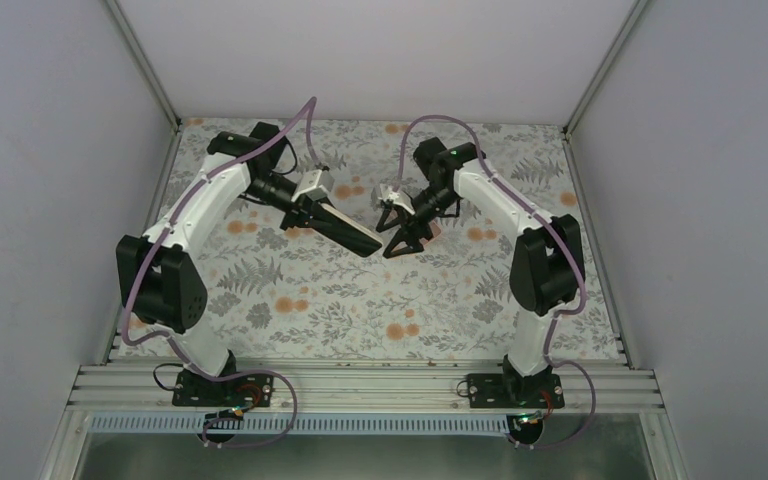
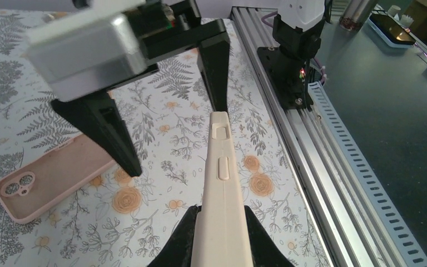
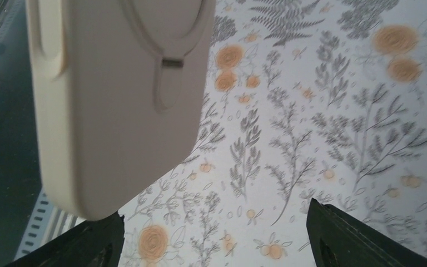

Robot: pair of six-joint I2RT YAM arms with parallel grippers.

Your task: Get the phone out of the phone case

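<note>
The left gripper [image 2: 219,225] clamps the cream phone case [image 2: 221,167] edge-up; the right gripper [image 3: 216,214] hangs spread wide nearby. Probably a soft shell on a stiff phone [image 1: 365,243]: peel a corner

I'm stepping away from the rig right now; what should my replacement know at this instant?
Left gripper: shut on the cream phone case, held above the table.
Right gripper: open, close to that case's far end, not gripping.
A pink case lies flat on the table, apart from both.
Done: cream case picked up. Left: no bare phone is visible, so it seems still inside; pull it out.
</note>
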